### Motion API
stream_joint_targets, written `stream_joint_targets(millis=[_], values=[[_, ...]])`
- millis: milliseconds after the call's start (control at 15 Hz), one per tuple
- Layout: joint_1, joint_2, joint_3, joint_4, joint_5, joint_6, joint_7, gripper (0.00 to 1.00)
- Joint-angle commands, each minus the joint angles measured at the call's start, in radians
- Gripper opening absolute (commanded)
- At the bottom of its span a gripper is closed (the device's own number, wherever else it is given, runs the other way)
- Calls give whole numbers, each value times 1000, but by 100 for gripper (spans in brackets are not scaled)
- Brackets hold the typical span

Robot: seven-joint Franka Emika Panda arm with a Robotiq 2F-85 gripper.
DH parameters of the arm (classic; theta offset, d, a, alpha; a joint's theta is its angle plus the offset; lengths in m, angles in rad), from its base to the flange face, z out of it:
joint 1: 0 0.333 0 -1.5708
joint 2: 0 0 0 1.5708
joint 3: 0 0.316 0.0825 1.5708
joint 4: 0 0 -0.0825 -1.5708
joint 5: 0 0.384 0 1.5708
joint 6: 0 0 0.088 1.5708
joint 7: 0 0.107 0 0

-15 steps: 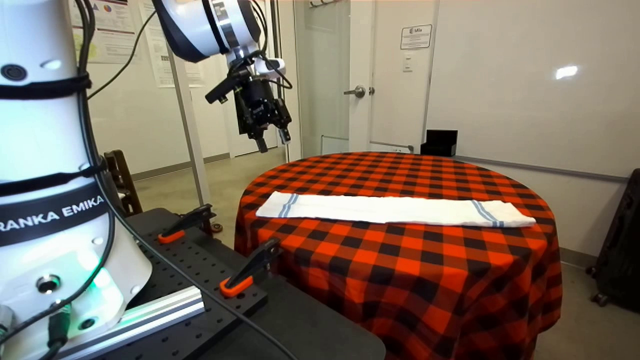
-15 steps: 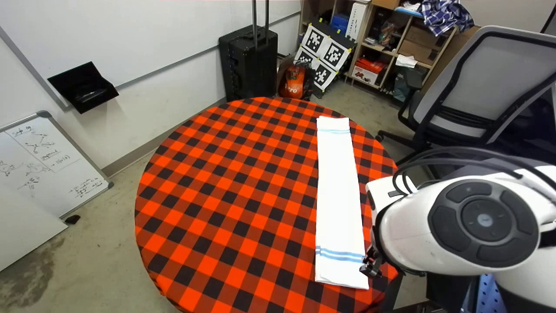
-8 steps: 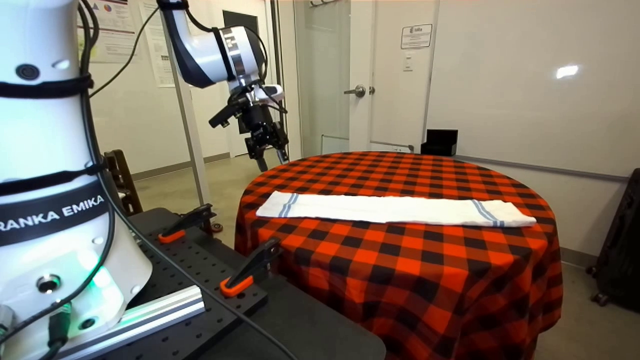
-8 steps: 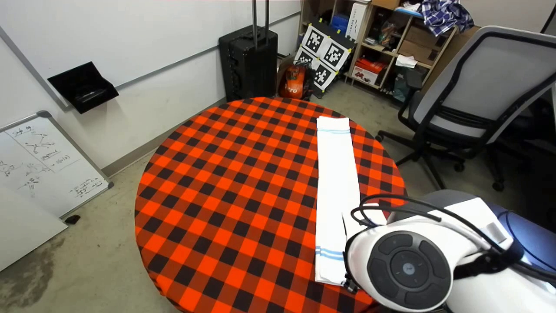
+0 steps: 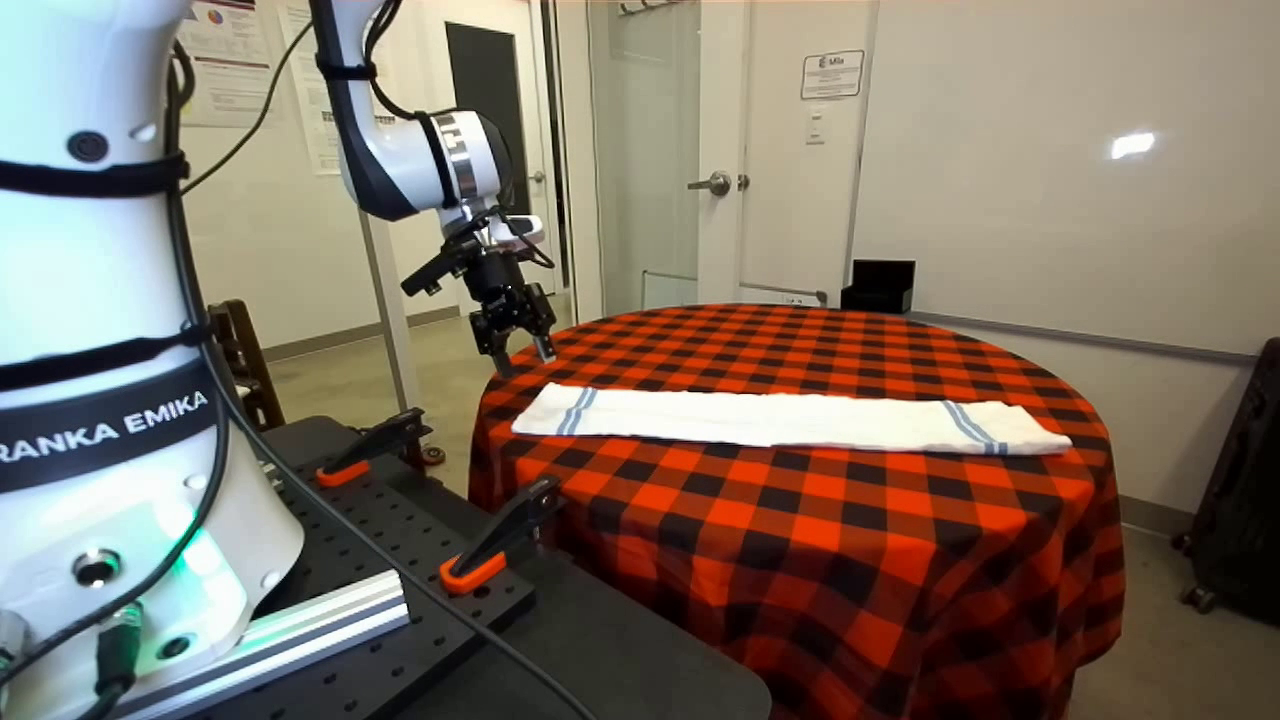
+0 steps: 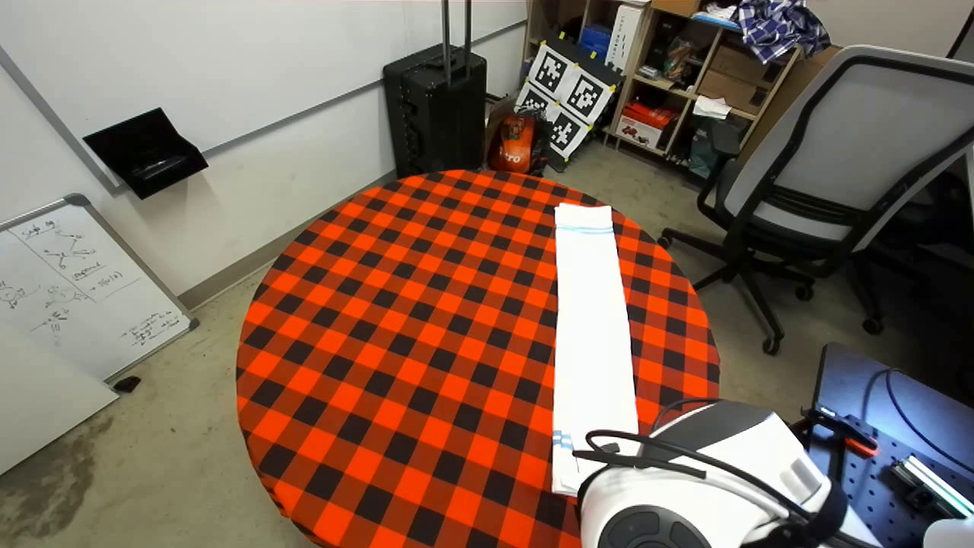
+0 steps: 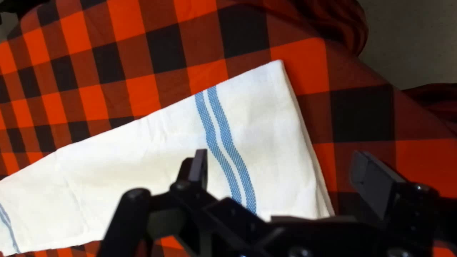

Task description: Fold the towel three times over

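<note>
The hand (image 7: pixel 281 157) hangs, spread wide, near one striped end of the towel (image 5: pixel 770 419), seemingly lining up a grasp; next: lower, pinch that end, fold inward.

Below and left of the claw (image 5: pixel 524 360), in an exterior view, we read "RANKA EMIKA", cut at the edge of view, on the black band (image 5: pixel 100 428) around the arm base (image 5: pixel 140 522). Above and right of the claw, we read "Mila" on a wall sign (image 5: pixel 832 75), its smaller lines too fine. In an exterior view, past the bench (image 6: pixel 380 327) and well apart from the claw, we make out letters ending "ro" on an orange item (image 6: pixel 515 144) and illegible handwriting on a small whiteboard (image 6: pixel 80 285).
</note>
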State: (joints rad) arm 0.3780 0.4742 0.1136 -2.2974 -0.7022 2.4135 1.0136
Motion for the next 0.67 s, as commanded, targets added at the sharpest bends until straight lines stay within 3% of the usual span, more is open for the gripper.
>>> stream_joint_targets(millis=[0,600], values=[[56,57,-41,35,-53,-5,60,100],[82,103,-78,56,-189,-4,218,100]])
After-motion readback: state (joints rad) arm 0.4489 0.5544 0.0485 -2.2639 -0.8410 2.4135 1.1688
